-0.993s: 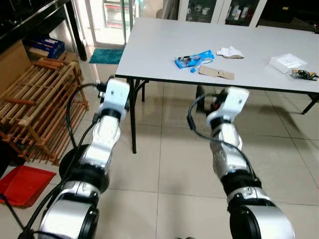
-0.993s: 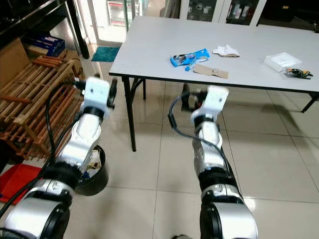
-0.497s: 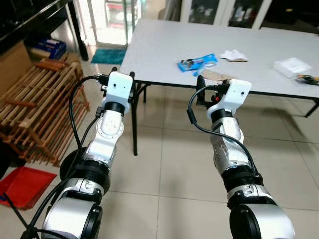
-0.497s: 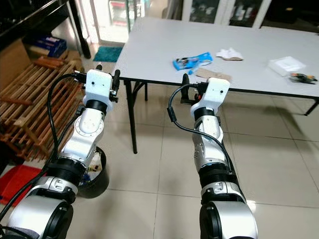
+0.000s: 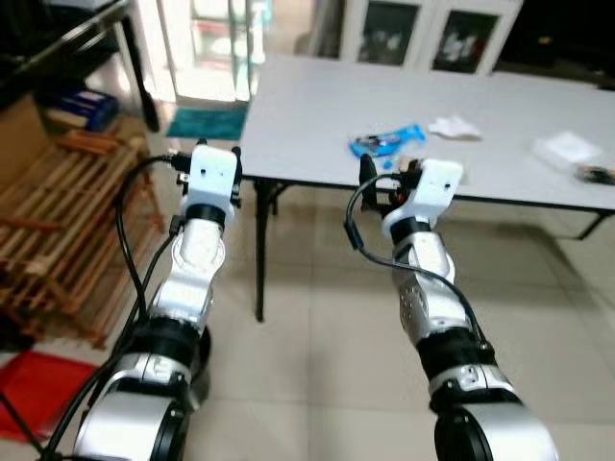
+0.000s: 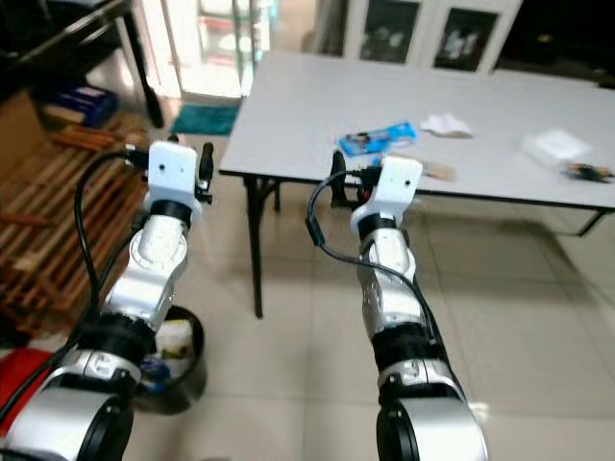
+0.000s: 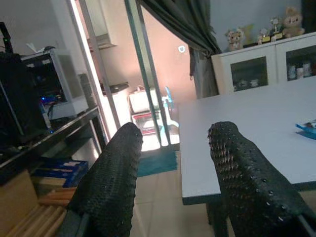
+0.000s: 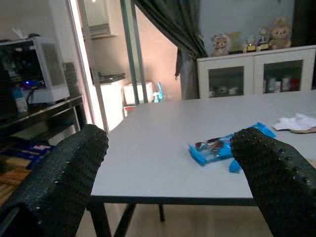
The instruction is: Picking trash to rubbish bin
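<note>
A blue wrapper [image 5: 387,142] lies on the grey table [image 5: 307,106] near its front edge, with a crumpled white tissue [image 5: 454,126] farther back. A brown cardboard piece [image 6: 439,171] peeks out beside my right wrist. My right gripper [image 5: 384,175] is open and held up at the table's front edge, just short of the wrapper [image 8: 217,148]. My left gripper [image 5: 215,152] is open too, held up left of the table's corner with nothing between its fingers [image 7: 111,182]. The black rubbish bin [image 6: 178,370] stands on the floor under my left arm, with scraps inside.
A wooden rack [image 5: 58,221] and a red dustpan [image 5: 38,403] are on the floor at the left. The table's black leg [image 5: 258,254] stands between my arms. A white box [image 5: 567,149] and a small dark item [image 5: 596,173] lie at the table's right end.
Both arms have stayed at about the same height, higher than the table top. The view has shifted and is slightly blurred, with the table now nearer.
</note>
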You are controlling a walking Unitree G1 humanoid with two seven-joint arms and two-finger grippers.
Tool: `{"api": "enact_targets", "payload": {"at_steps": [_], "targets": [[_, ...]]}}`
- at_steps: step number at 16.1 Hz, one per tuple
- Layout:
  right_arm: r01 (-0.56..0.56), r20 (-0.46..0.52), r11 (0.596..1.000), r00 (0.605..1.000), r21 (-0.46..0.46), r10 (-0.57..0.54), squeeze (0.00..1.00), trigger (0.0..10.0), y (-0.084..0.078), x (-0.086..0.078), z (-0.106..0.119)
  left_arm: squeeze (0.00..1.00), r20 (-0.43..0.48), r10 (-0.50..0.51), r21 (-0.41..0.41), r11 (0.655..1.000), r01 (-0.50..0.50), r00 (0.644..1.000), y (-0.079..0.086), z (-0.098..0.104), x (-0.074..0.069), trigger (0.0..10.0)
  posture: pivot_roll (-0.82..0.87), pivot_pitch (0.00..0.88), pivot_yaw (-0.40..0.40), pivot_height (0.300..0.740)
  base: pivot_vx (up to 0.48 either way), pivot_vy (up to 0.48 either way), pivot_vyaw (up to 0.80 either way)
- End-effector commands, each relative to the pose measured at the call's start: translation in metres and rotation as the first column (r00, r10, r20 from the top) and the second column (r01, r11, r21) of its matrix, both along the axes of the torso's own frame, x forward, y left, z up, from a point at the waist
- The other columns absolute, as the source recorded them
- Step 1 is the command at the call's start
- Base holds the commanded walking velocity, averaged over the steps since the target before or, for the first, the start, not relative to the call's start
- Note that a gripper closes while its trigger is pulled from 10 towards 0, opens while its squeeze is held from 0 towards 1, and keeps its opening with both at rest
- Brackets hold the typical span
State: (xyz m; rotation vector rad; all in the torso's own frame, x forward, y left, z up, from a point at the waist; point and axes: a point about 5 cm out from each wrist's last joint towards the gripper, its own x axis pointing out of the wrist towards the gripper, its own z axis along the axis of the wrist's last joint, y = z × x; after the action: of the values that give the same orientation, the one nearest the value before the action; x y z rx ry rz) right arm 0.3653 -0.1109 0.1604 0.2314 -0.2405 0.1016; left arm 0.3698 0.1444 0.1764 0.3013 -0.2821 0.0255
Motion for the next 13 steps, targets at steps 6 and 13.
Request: {"api": "enact_targets", "payload": {"at_steps": [6, 13], "targets": [[0.031, 0.007, 0.999, 0.999, -0.009, -0.031, 0.0, 10.0, -0.0122, 0.0014, 0.0053, 0.0, 0.014, -0.034, 0.0, 0.999, 0.034, 0.999, -0.0128, 0.0069, 0.0001, 10.0, -0.01, 0.011, -0.046, 0.74, 0.339, 0.0, 0.0], [0.028, 0.001, 1.0, 1.0, 0.009, -0.028, 0.0, 10.0, -0.0077, -0.0009, 0.0029, 0.0, 0.0, -0.047, 0.019, 0.999, 0.047, 0.999, -0.0129, 0.0067, -0.0004, 10.0, -0.01, 0.02, -0.025, 0.74, 0.341, 0.0, 0.0]]}}
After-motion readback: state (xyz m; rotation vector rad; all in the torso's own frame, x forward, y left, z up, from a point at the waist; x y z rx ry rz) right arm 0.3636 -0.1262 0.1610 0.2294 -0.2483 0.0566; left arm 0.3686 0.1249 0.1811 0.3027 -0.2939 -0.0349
